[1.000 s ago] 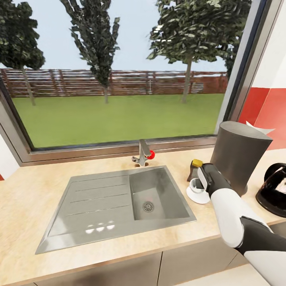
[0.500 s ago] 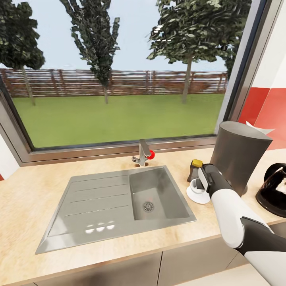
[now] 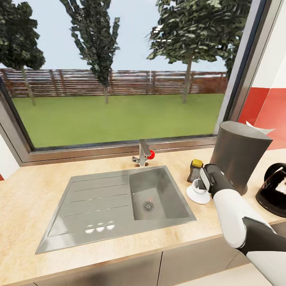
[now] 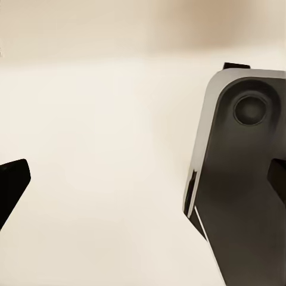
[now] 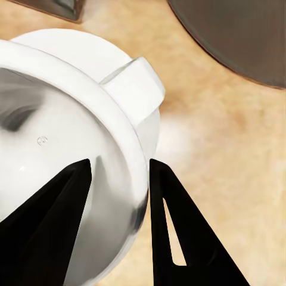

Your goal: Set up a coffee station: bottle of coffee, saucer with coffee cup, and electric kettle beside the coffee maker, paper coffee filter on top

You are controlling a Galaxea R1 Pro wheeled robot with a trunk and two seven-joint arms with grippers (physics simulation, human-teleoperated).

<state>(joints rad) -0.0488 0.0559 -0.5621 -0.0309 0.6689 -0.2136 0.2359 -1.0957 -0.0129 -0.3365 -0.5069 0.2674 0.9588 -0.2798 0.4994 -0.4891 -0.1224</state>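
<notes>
Right claw (image 5: 116, 196) pinches the coffee cup (image 3: 197, 185) rim (cup on saucer (image 3: 198, 195)); next, release and lift clear.

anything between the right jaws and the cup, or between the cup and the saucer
Nothing visible. The right gripper already straddles the cup rim, one jaw inside and one outside, and in the head view the cup sits on the saucer beside the coffee maker.
</notes>
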